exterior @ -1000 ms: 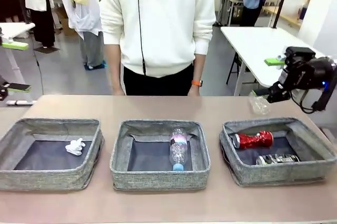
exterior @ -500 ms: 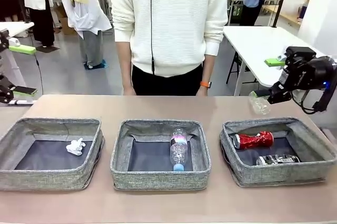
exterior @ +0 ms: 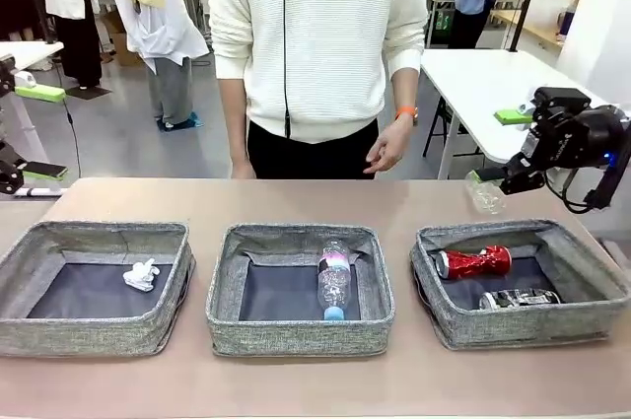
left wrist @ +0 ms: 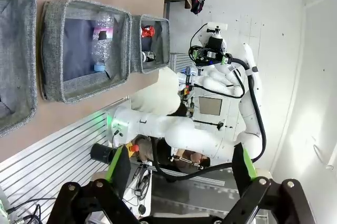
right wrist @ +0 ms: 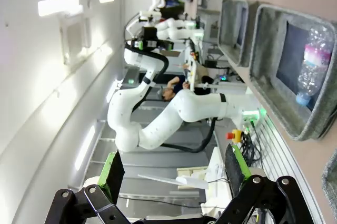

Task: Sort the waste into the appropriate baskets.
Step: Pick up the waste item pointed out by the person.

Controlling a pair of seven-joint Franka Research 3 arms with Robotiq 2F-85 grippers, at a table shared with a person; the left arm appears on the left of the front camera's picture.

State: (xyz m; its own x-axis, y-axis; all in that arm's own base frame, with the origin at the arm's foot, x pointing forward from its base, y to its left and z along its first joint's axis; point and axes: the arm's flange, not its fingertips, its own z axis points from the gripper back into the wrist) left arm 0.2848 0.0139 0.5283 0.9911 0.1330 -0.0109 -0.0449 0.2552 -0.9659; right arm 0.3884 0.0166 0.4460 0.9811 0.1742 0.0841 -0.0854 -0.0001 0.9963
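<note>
Waste (exterior: 333,279) in baskets (exterior: 300,336); L pincer (left wrist: 179,168) & R pincer (right wrist: 171,168) wide, empty.

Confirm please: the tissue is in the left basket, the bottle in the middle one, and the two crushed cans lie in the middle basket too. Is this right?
Not quite. The crushed red can and the crushed black-silver can lie in the right basket, not the middle one; the front view shows it. The tissue is in the left basket and the bottle in the middle basket, as you say.

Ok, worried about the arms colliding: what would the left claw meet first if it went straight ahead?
Probably the right arm's white links, straight ahead of the open left claw. Nothing nearer shows in that line, though depth is unclear.
</note>
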